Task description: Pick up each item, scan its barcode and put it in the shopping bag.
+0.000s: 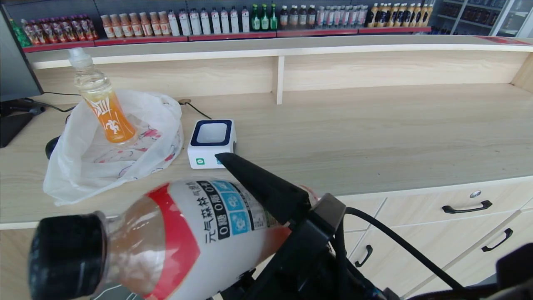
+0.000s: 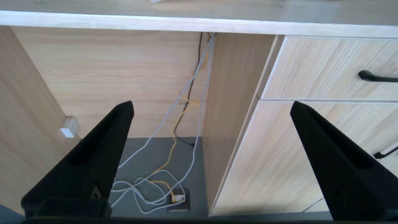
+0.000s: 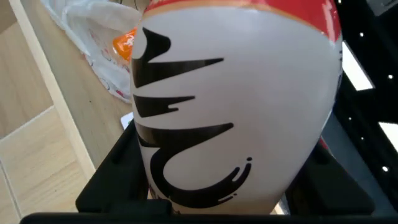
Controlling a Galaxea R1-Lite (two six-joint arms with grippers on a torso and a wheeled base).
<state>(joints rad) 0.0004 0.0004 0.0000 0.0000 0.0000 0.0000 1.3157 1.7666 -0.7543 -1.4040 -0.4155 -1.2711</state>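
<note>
Right fingers: clenched on a drink bottle, white label with red bands, black cap. One finger lies across the upper side of the label. The bottle sits on its side in the grip, cap pointing away from the fingers towards your left. In the right wrist view the label bulges between the fingers.

Left fingers: released, spread wide, nothing between them. Beyond them are the open cabinet bay under the worktop and loose cables.

Beyond the right fingertip: scanner, a white box with a blue-rimmed window facing up, on the worktop. Left of that is the shopping bag, slumped open, with an orange drink bottle standing in it.

Step, as judged: one item bagged, this bottle picked but not scanned. It hangs on the near side of the worktop edge, short of the scanner.

Next move calls for carrying the bottle forward over the window, then rolling the wrist until the barcode faces down. You cannot tell where the barcode sits, so expect to rotate. Keep the finger off the code.
</note>
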